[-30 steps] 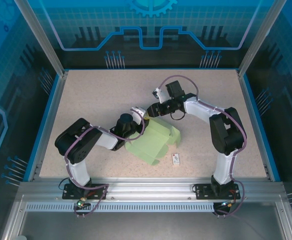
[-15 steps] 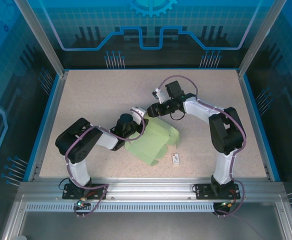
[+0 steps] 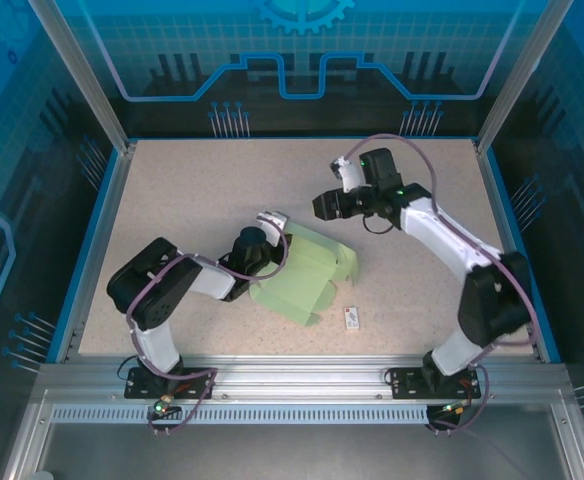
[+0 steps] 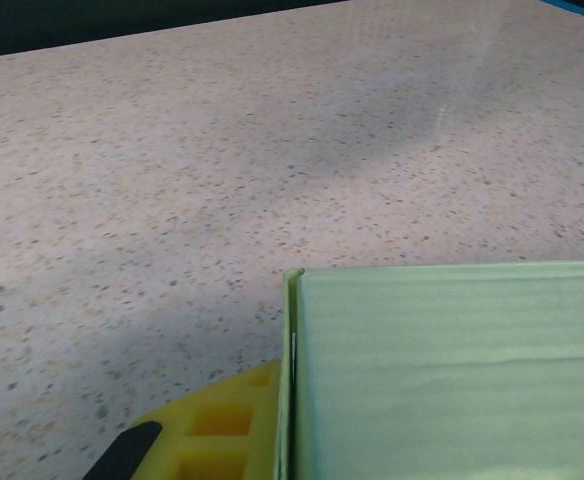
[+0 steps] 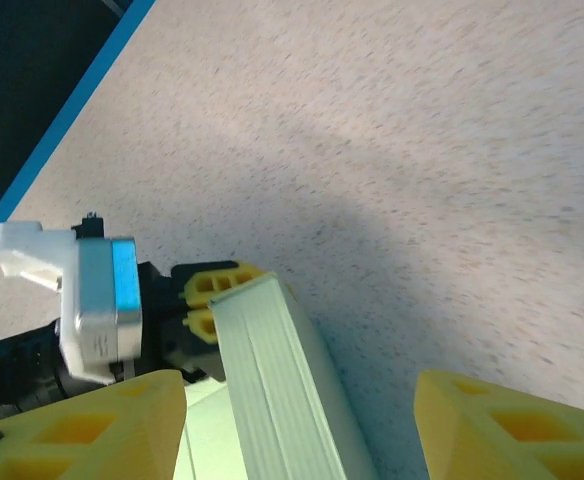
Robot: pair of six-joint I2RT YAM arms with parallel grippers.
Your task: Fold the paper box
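Right gripper (image 3: 317, 205) has left the paper box (image 3: 307, 275), apparently opening.

Left wrist view's edges crop the paper box (image 4: 452, 370).

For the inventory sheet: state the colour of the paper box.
The paper box is plain pale mint green, with no print. It shows best in the top external view.
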